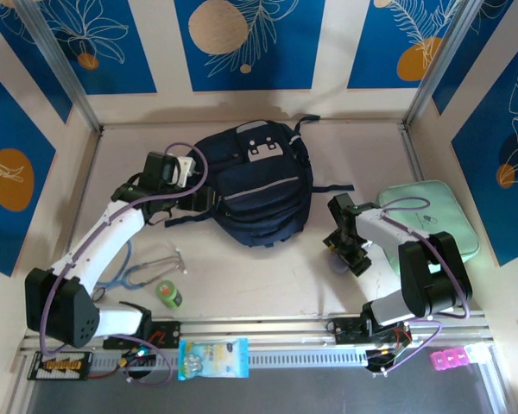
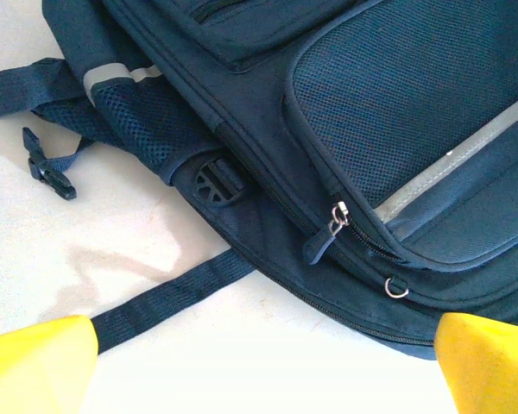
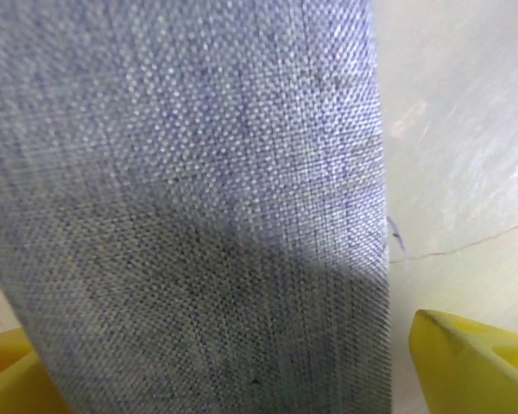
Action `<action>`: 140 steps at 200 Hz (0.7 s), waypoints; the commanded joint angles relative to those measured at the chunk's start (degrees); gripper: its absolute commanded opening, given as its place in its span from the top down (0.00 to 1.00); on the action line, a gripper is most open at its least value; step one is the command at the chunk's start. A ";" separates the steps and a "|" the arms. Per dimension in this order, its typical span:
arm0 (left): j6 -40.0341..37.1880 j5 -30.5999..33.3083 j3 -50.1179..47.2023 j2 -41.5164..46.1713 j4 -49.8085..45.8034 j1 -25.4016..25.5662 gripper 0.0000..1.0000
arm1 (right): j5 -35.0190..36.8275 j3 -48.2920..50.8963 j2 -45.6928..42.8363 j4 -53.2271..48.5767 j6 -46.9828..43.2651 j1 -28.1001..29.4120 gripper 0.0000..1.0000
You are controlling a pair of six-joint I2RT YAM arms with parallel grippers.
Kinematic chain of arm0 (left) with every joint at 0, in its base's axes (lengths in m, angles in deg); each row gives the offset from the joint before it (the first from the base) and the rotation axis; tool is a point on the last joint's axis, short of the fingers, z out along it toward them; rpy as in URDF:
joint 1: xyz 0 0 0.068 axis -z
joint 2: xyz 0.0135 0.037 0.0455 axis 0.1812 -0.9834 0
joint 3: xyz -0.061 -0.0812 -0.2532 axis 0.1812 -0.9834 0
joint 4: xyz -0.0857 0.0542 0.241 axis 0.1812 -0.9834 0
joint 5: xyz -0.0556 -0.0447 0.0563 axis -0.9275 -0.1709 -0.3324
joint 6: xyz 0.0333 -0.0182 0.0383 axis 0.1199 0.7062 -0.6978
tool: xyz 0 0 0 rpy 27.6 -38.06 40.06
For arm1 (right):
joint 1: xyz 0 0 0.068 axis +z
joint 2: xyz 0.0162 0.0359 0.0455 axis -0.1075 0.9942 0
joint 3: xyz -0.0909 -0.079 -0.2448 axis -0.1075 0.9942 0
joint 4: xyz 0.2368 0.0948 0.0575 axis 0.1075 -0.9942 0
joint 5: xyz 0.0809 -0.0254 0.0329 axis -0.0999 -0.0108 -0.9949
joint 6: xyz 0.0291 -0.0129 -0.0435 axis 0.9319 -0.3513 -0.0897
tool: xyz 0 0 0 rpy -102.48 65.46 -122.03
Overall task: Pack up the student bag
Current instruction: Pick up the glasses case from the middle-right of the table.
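The student bag (image 1: 259,181), a navy-blue backpack with grey trim, lies flat at the table's middle back. My left gripper (image 1: 198,194) hangs by its left side, open, with bare table between the yellow fingertips (image 2: 34,362). The left wrist view shows the bag's (image 2: 397,103) closed zip with its pull (image 2: 328,233) and a loose strap (image 2: 164,306). My right gripper (image 1: 344,252) is to the right of the bag, low over a small grey fabric item (image 1: 335,266). This grey woven fabric (image 3: 190,198) stands between the open fingers (image 3: 475,362), with a gap on its right side.
A mint-green flat case (image 1: 436,216) lies under the right arm at the right. A stethoscope (image 1: 142,272) and a small green roll (image 1: 168,294) lie front left. A blue snack packet (image 1: 212,358) and a pink item (image 1: 453,358) rest on the front rail.
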 commanded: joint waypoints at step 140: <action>-26.18 -4.41 21.77 -20.23 -9.42 17.79 0.08 | 0.87 -0.68 -15.46 5.19 -7.12 3.72 0.50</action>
